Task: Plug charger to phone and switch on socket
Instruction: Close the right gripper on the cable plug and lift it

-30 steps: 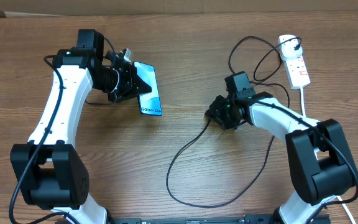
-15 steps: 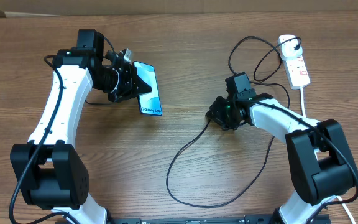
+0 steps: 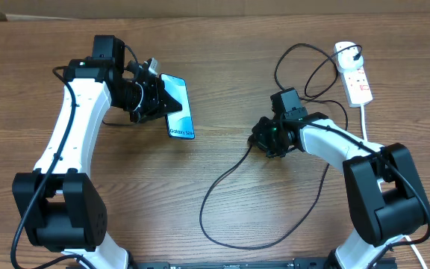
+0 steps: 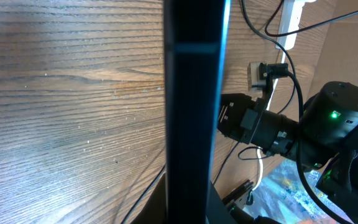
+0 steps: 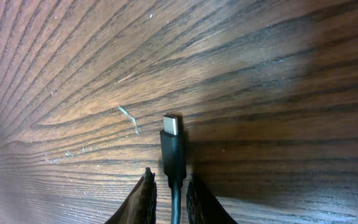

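Observation:
My left gripper (image 3: 155,101) is shut on the phone (image 3: 178,107) and holds it by its left long edge, teal screen up, at the upper left. In the left wrist view the phone (image 4: 194,93) shows edge-on as a dark vertical bar. The charger's black cable (image 3: 230,175) runs from its plug in the socket (image 3: 355,75), a white power strip at the far right, and loops across the table. My right gripper (image 3: 258,139) is part open around the cable just behind the connector tip (image 5: 171,124), low over the wood. The tip points away from the fingers (image 5: 169,186).
The cable makes a wide loop (image 3: 237,243) near the table's front edge between the two arm bases. The socket's thick white cord (image 3: 364,119) runs down along the right side. The right arm (image 4: 278,127) shows beyond the phone in the left wrist view.
My right gripper has narrowed slightly at the cable's end. The left gripper and the phone have not moved.

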Robot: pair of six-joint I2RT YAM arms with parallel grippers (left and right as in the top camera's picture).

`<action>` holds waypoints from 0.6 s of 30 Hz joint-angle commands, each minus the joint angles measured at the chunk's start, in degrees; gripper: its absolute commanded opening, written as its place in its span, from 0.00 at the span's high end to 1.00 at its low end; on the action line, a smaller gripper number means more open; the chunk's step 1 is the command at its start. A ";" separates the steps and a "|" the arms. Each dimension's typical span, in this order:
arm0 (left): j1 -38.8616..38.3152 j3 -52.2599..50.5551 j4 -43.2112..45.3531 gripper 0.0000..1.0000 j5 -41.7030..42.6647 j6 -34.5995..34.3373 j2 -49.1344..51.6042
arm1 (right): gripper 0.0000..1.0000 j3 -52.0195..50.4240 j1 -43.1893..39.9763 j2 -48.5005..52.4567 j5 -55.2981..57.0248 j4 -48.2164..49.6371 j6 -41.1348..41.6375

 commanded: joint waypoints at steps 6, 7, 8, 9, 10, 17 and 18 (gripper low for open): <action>-0.11 -0.04 0.17 0.96 1.33 -0.39 0.02 | 0.85 -1.68 0.07 1.36 2.97 0.44 -0.17; -0.11 -0.04 0.17 0.96 1.33 -0.39 0.02 | 0.86 -1.68 0.04 1.38 2.99 0.44 -0.17; -0.11 -0.04 0.17 0.96 1.33 -0.39 0.02 | 0.88 -1.68 0.07 1.38 2.99 0.44 -0.20; -0.11 -0.04 0.17 0.96 1.33 -0.39 0.02 | 0.89 -1.68 0.07 1.38 3.04 0.52 -0.20; -0.11 -0.04 0.17 0.96 1.33 -0.39 0.02 | 0.89 -1.68 0.07 1.38 3.04 0.66 -0.20; -0.11 -0.04 0.17 0.96 1.33 -0.39 0.02 | 0.89 -1.68 0.04 1.38 3.63 1.20 -0.20; -0.11 -0.04 0.17 0.96 1.33 -0.39 0.02 | 0.88 -1.68 0.07 1.38 3.63 1.29 -0.22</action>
